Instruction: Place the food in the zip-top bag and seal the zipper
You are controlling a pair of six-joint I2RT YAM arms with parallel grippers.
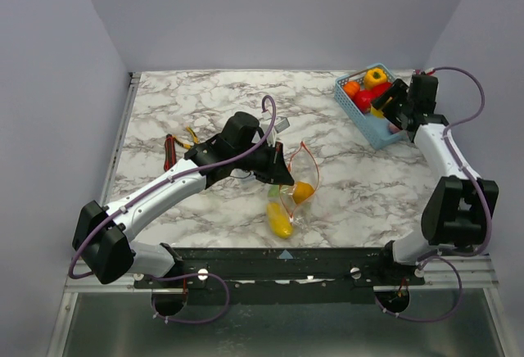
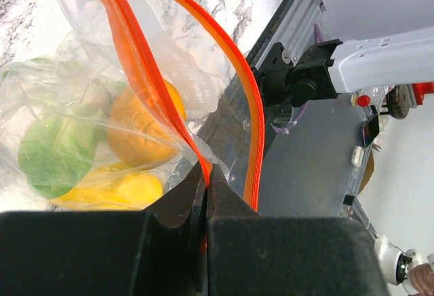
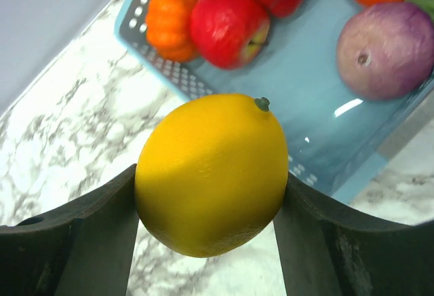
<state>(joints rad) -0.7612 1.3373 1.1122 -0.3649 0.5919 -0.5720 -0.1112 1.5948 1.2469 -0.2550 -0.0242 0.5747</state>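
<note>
One white marble table (image 1: 205, 103) bore the floppy clear zip-top bag (image 1: 292, 178) near its front centre, partly filled, its red-orange zipper strip (image 2: 132, 65) clenched by the left gripper (image 2: 205, 186). Over the blue mesh basket (image 3: 312, 126), the right gripper (image 3: 211, 197) grasped a yellow plastic lemon (image 3: 211, 167). Loading seemed under way; next, the lemon needed carrying into the open mouth.

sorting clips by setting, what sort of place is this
Probably a robot lab test cell: plain grey walls box in a marble-patterned tabletop, a left arm and a right arm are bolted to a rail at its near edge, and a blue basket holds toy food.
</note>
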